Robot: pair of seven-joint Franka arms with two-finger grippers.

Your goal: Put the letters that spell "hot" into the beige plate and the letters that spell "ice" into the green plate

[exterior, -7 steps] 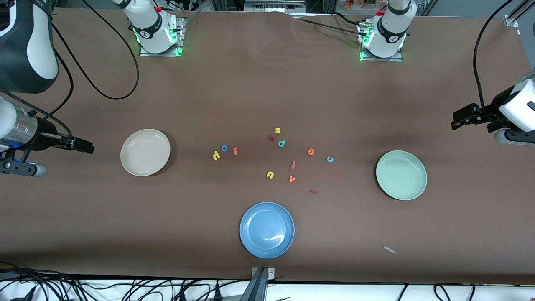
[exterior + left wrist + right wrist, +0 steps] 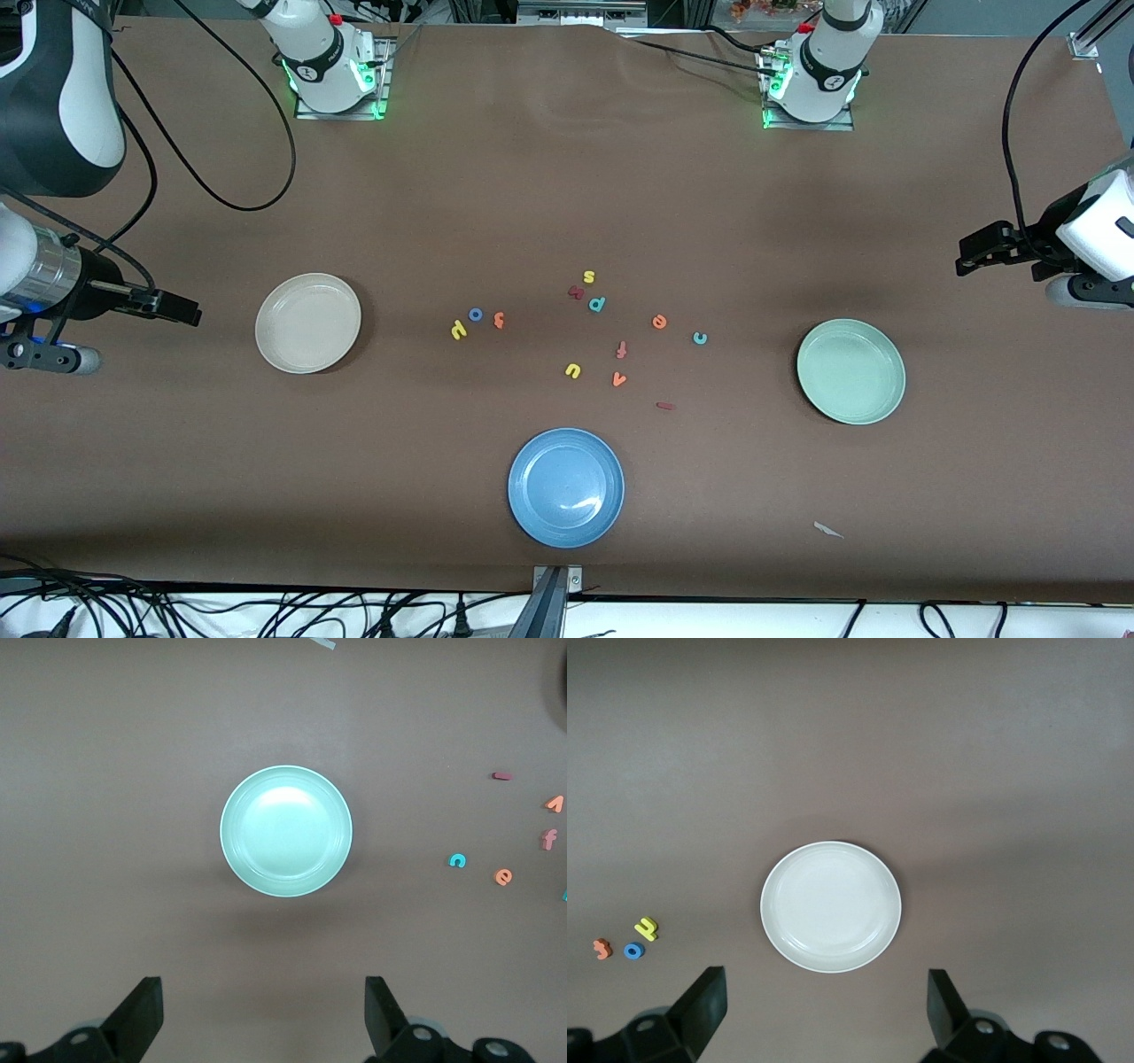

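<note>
On brown table, beige plate (image 2: pixel 307 322) and green plate (image 2: pixel 850 371) bare, left gripper (image 2: pixel 261 1014), right gripper (image 2: pixel 824 1010) released

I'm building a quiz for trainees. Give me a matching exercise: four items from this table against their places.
1. round beige plate
2. round mint-green plate
3. round blue plate
4. small teal foam letter c

A. nearest the front camera
B. toward the right arm's end
C. beside the orange foam letter e
D. toward the left arm's end

Pairs: 1-B, 2-D, 3-A, 4-C
</note>
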